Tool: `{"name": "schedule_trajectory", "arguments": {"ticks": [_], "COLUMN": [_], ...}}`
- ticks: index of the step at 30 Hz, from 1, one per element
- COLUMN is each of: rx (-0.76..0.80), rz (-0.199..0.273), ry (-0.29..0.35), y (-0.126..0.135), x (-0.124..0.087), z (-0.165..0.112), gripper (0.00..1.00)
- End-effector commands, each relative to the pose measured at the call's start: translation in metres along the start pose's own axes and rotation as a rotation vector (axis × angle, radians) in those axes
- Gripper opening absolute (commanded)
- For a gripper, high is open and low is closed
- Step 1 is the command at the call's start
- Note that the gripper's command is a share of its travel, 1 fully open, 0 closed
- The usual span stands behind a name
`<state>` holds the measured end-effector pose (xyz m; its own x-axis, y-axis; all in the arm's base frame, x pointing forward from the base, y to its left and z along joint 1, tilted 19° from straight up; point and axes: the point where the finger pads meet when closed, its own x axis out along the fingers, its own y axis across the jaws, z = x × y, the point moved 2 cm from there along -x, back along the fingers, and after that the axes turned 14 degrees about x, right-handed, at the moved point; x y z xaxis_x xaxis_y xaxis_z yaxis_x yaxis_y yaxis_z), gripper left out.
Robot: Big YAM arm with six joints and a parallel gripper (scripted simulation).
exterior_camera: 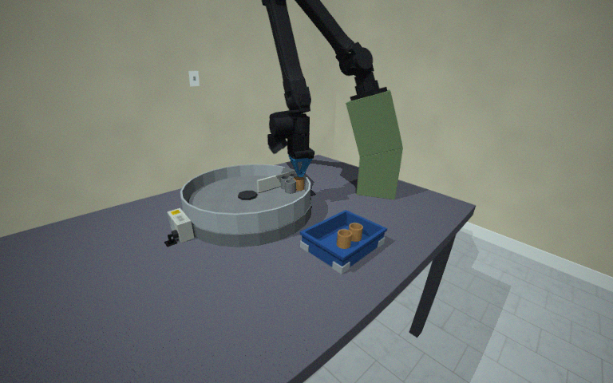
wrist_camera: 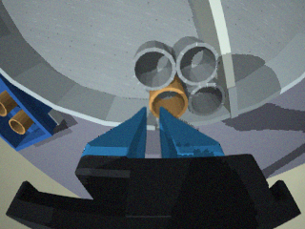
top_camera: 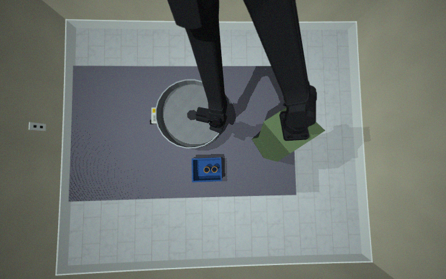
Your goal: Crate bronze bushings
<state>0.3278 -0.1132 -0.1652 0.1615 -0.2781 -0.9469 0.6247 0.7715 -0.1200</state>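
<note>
The grey turning table (exterior_camera: 246, 199) (wrist_camera: 185, 67) holds one bronze bushing (wrist_camera: 168, 102) standing upright against three steel bushings near its rim; the cluster also shows in the side view (exterior_camera: 293, 183). My gripper (wrist_camera: 152, 113) points down right over the bronze bushing's near wall, with its blue fingers a narrow gap apart and nothing gripped between them. In the side view the fingertips (exterior_camera: 300, 171) sit just above the bushing. The blue crate (exterior_camera: 343, 237) in front of the table holds two bronze bushings (exterior_camera: 349, 234). In the top view my arm hides the cluster (top_camera: 213, 120).
A green block (exterior_camera: 377, 148) carries the arm's base at the back right. A small white control box (exterior_camera: 180, 221) sits at the turning table's left side. A short white fence (exterior_camera: 268, 183) stands on the disc beside the bushings. The table's edge lies right of the crate.
</note>
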Motion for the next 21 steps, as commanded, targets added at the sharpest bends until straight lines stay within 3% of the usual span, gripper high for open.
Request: {"name": "schedule_trajectory", "arguments": {"ticks": [1,15,21], "rx": [-0.014,-0.015,-0.001], "rz": [0.006,0.006,0.004], "ry": [-0.005,-0.004,-0.009], "y": [0.004,0.004,-0.001], "x": [-0.001,-0.001,0.011], "z": [0.003,0.002,0.004], "gripper": [0.12,0.12,0.12]}}
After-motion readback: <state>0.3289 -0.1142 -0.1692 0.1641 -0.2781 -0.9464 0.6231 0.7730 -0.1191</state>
